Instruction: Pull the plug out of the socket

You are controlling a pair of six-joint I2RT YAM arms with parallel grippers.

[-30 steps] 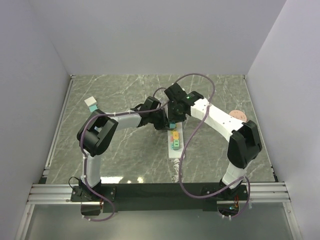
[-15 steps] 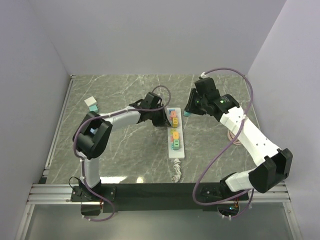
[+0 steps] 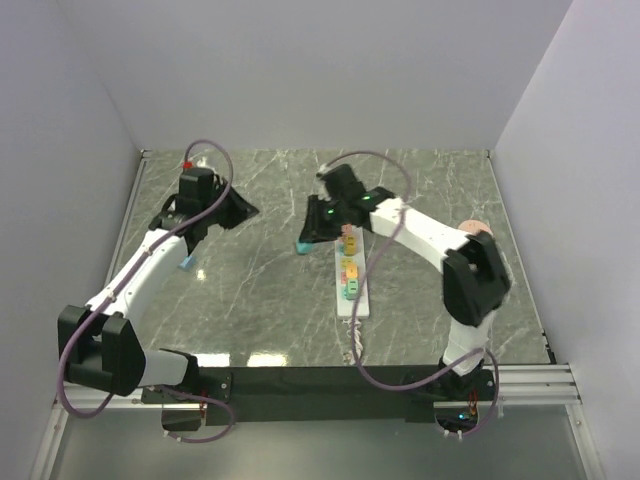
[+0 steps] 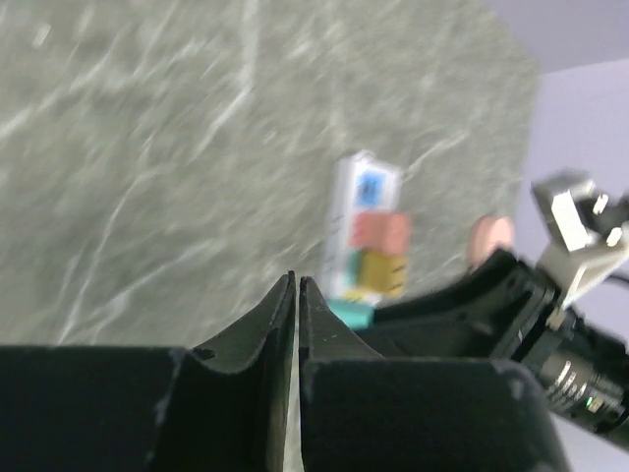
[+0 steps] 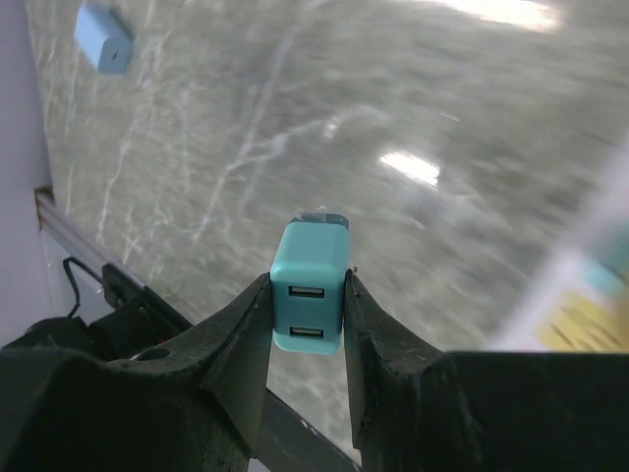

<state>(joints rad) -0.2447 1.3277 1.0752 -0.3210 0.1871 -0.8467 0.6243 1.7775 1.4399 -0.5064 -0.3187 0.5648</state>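
The socket [image 3: 350,276] is a long white strip with pastel outlets, lying lengthwise mid-table; it also shows in the left wrist view, socket [image 4: 366,228]. The plug [image 5: 309,258], a teal cube with two USB ports, is free of the strip and pinched between my right gripper's [image 5: 307,277] fingers. From above, the right gripper [image 3: 306,240] holds the plug [image 3: 302,247] just left of the strip's far end, above the table. My left gripper [image 3: 243,212] is at the far left, away from the strip, its jaws [image 4: 297,282] together with only a hairline slit and nothing between them.
A small light-blue block [image 3: 187,262] lies on the marble near the left arm, also seen as the block [image 5: 102,37]. A peach disc [image 3: 480,230] sits at the right. The strip's short white cord [image 3: 355,343] trails toward the near edge. White walls enclose three sides.
The left arm has swung from the strip to the far left. The right arm, plug in its jaws, has gone from the strip's right side to its left.
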